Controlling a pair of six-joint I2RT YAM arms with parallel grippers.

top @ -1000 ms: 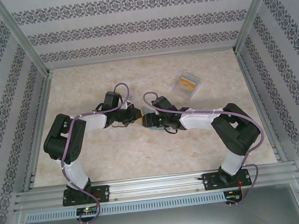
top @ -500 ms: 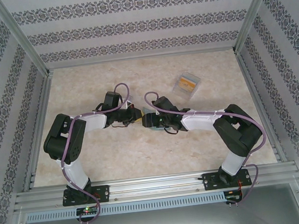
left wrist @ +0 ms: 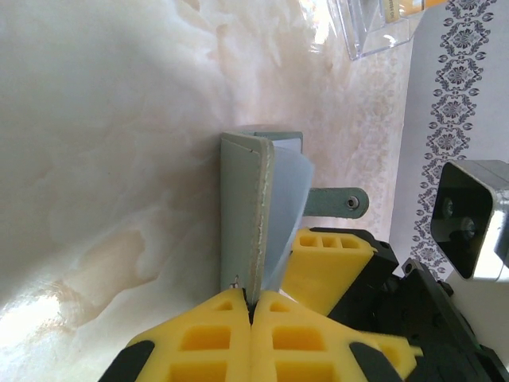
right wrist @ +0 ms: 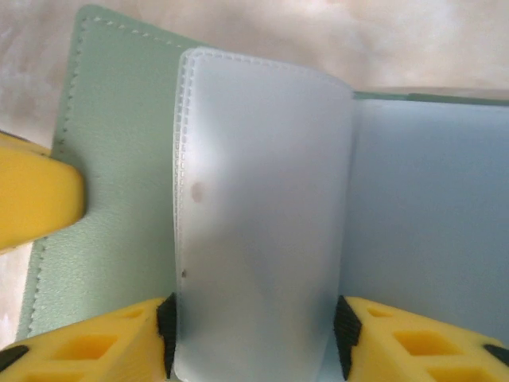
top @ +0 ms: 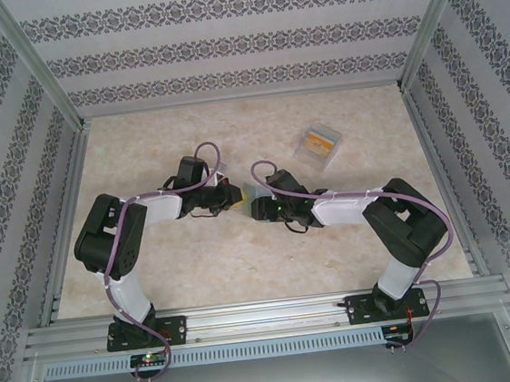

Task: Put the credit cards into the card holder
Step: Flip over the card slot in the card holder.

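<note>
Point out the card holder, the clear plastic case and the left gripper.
card holder (left wrist: 238, 215), left wrist view, on its grey-green outer cover.
clear plastic case (top: 317, 141), top external view, on its middle.
left gripper (left wrist: 250, 306), left wrist view, where its closed fingertips meet.

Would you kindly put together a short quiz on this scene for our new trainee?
1. True or false: the left gripper is shut on the edge of the card holder.
2. What stands between the fingers of the right gripper? A) an orange card B) a translucent sleeve of the card holder C) nothing
3. Fill in: the clear plastic case lies on the table toward its far ____ side, apart from both arms.

Key: 1 true; 2 B; 3 right.
</note>
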